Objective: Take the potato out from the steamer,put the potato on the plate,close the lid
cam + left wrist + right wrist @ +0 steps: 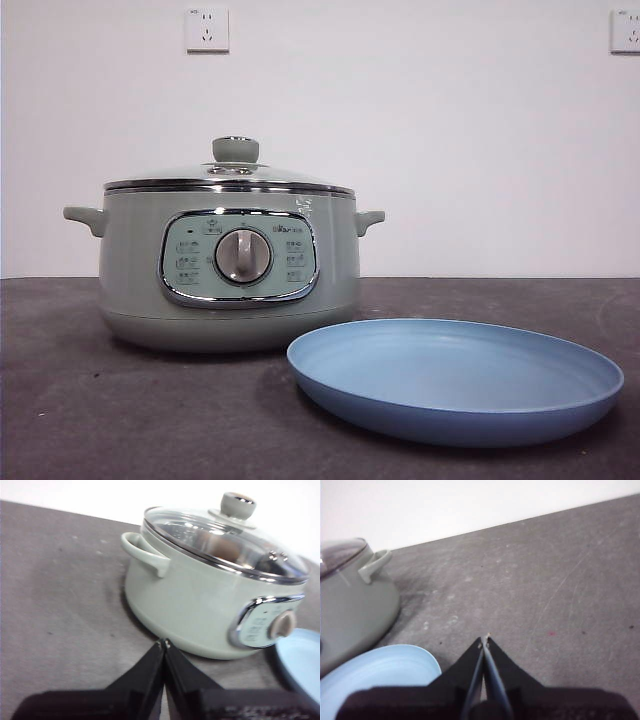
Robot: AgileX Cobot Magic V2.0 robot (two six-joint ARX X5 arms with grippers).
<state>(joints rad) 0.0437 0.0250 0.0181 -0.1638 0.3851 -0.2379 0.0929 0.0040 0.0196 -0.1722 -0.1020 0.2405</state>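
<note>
The sage-green steamer (230, 265) stands at the left of the dark table with its glass lid (232, 172) on it. Through the glass in the left wrist view, the orange-brown potato (219, 546) shows faintly inside the steamer (200, 605). The light-blue plate (455, 380) lies empty in front and to the right of the pot. My left gripper (164, 642) is shut and empty, a short way off the steamer's handle side. My right gripper (485, 638) is shut and empty, above the table beside the plate (375, 672). Neither arm shows in the front view.
A pale wall with two sockets (207, 29) runs behind the table. Bare grey tabletop (545, 590) spreads to the right of the plate and to the left of the steamer (350, 605).
</note>
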